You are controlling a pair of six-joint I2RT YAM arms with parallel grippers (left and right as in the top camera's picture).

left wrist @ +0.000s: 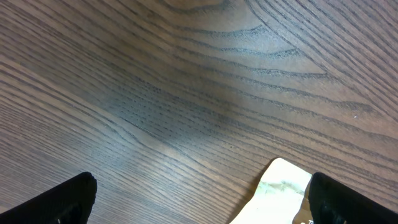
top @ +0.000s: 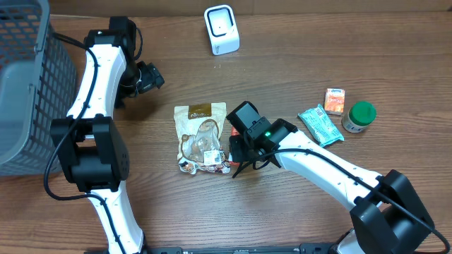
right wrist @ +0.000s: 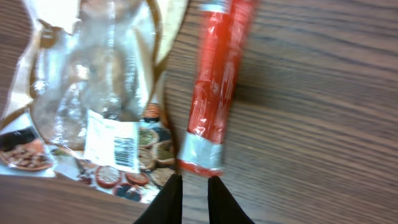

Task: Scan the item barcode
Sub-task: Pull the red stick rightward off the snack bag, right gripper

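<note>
One barcode sticker (right wrist: 118, 146) on snack bag (right wrist: 93, 81) (print unreadable); left pincer (left wrist: 202, 204) wide, right pincer (right wrist: 194, 194) barely parted.

A brown wooden table (top: 205, 212) with dark wavy grain fills every view, softly lit with a pale sheen.

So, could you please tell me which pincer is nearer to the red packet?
Right. The right pincer is just off the silver end of the red packet; the left pincer is far away, beyond the snack bag.
</note>
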